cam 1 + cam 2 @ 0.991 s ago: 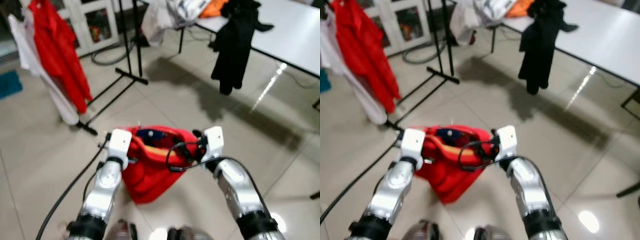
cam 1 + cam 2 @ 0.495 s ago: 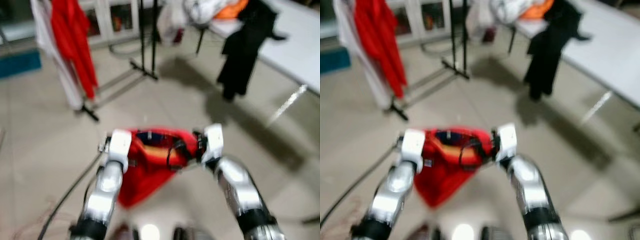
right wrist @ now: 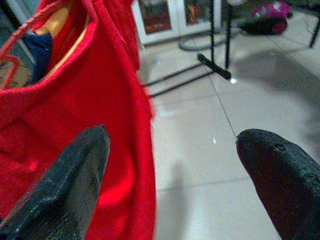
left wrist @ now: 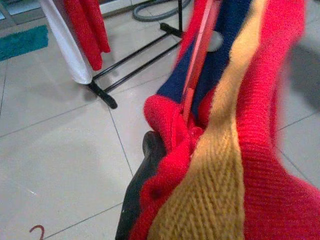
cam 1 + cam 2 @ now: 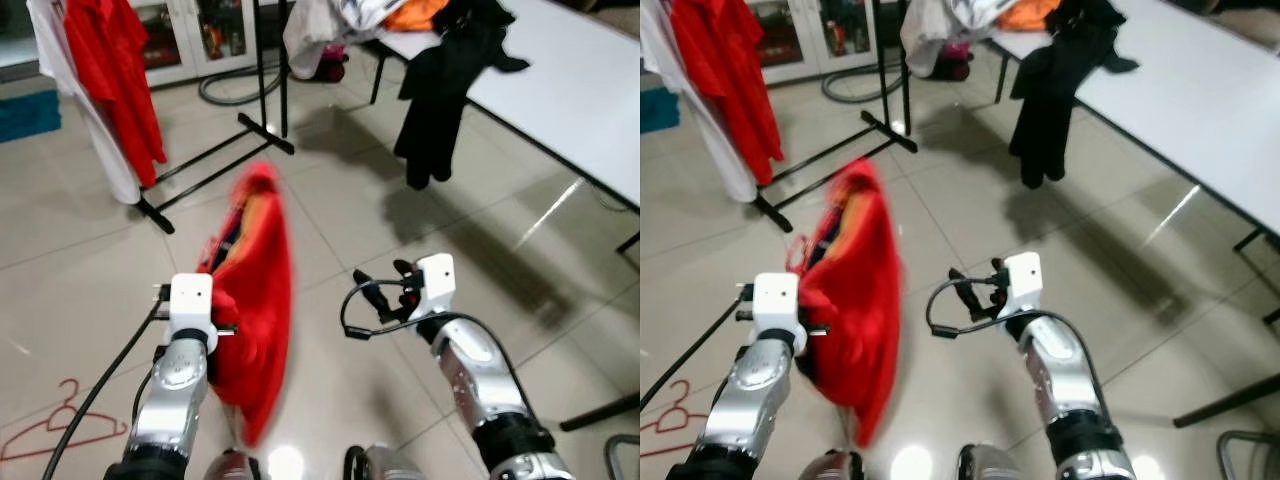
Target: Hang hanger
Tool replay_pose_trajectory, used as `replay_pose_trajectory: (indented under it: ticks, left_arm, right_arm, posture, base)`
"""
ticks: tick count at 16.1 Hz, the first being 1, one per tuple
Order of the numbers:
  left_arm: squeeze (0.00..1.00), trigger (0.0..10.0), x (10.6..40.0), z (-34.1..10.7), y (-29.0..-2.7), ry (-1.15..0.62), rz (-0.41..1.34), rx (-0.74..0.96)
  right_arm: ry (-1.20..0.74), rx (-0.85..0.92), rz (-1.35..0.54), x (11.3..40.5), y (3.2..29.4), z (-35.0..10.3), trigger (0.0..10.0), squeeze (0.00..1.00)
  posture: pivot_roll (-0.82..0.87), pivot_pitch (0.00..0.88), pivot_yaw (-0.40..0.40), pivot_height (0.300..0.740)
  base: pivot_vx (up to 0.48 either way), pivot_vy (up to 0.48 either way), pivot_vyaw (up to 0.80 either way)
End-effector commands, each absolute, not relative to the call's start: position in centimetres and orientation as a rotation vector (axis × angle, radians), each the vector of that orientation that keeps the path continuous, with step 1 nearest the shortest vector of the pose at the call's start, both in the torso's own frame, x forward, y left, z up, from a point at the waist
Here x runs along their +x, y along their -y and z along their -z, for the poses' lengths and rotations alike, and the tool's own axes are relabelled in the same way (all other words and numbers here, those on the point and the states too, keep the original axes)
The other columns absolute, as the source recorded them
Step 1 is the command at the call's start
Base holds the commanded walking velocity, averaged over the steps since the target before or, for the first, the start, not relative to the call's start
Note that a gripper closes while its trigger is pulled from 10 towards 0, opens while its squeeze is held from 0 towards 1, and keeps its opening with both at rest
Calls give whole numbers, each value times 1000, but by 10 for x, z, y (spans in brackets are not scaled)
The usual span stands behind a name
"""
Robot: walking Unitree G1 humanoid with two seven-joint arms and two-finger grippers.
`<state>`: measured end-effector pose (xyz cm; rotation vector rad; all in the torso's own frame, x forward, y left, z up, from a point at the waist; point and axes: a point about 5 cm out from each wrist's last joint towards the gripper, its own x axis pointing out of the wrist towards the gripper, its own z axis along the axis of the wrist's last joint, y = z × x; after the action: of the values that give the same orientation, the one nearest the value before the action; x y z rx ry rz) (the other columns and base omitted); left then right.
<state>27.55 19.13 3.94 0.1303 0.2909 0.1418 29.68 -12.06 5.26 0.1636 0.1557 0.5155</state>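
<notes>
Stage of the task, head and wrist views: the hanging itself is not yet done, for the black clothes rack [image 5: 262,75] stands well apart from me across the tiled floor [image 5: 330,215], with a red garment [image 5: 112,70] and a white one [image 5: 95,150] hung at its near end, while the piece I carry is not on any rail. I judge what is left to be the approach to the rack and the hooking of the hanger over its bar. A long white table [image 5: 560,85] runs along my right, with a black garment [image 5: 440,95] draped over its edge and a heap of clothes [image 5: 345,22] at its far end. A spare red hanger [image 5: 55,425] lies on the floor near my left side. The red sweater [image 5: 255,300], with navy and mustard bands inside its collar, hangs from my left gripper [image 4: 150,165], blurred as if swinging; in the left wrist view the thin red hanger [image 4: 197,65] runs up through the collar, and my fingers there are pinched into the knit at the neck, though whether they hold the hanger wire itself I cannot tell. My left forearm is raised in front of me. My right gripper [image 3: 172,170] is held forward at like height, just beside the sweater and apart from it, its two black fingers [image 3: 65,180] spread wide around nothing
</notes>
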Motion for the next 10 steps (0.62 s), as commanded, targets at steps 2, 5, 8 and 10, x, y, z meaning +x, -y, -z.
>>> replay_pose_trajectory:
  ticks: [2, 5, 8, 10]
  left_arm:
    - [0, 10000, 284, -58, -183, -178, -113, 158]
    - [0, 10000, 282, -66, -171, -126, -47, 198]
    - [0, 10000, 278, -60, -168, -152, -53, 183]
    - [0, 10000, 279, -60, -170, -152, -47, 186]
  right_arm:
    - [-154, 156, -536, 297, 115, -52, 10000, 227]
    - [-159, 163, -582, 297, 111, -52, 10000, 239]
    - [-168, 166, -583, 300, 108, -52, 10000, 180]
    - [-167, 152, -608, 300, 105, -52, 10000, 129]
  posture:
    - [-33, 133, -43, 740]
    - [-17, 136, -56, 740]
    - [-2, 124, -64, 740]
    - [1, 120, -66, 740]
  base:
    - [0, 0, 0]
    - [0, 0, 0]
    - [0, 0, 0]
    - [0, 0, 0]
